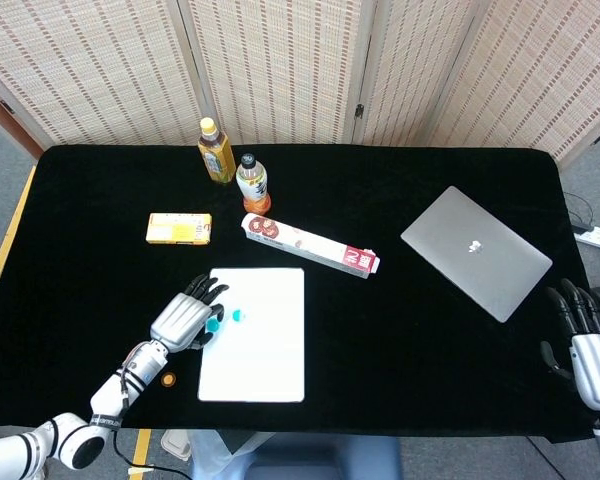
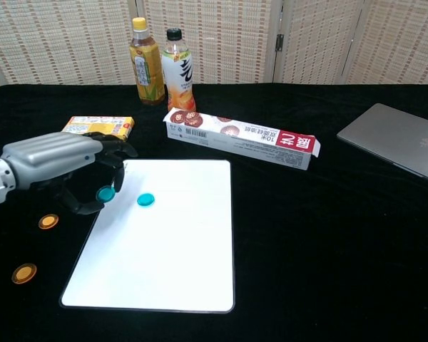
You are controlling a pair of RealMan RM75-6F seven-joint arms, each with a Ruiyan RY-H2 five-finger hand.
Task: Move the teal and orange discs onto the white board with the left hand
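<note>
My left hand (image 1: 183, 322) (image 2: 65, 167) hovers over the left edge of the white board (image 1: 265, 350) (image 2: 172, 249) and pinches a teal disc (image 1: 213, 324) (image 2: 105, 193) at its fingertips. A second teal disc (image 1: 237, 315) (image 2: 145, 200) lies flat on the board just right of it. Two orange discs (image 2: 48, 221) (image 2: 24, 273) lie on the black cloth left of the board; the head view shows only one orange disc (image 1: 168, 379). My right hand (image 1: 585, 342) hovers above the table's right edge, fingers apart, holding nothing.
Behind the board lie a long red-and-white box (image 1: 310, 245) (image 2: 241, 139) and a yellow box (image 1: 178, 228) (image 2: 98, 127). Two bottles (image 1: 216, 150) (image 1: 252, 183) stand at the back. A closed silver laptop (image 1: 475, 252) (image 2: 403, 139) lies at the right.
</note>
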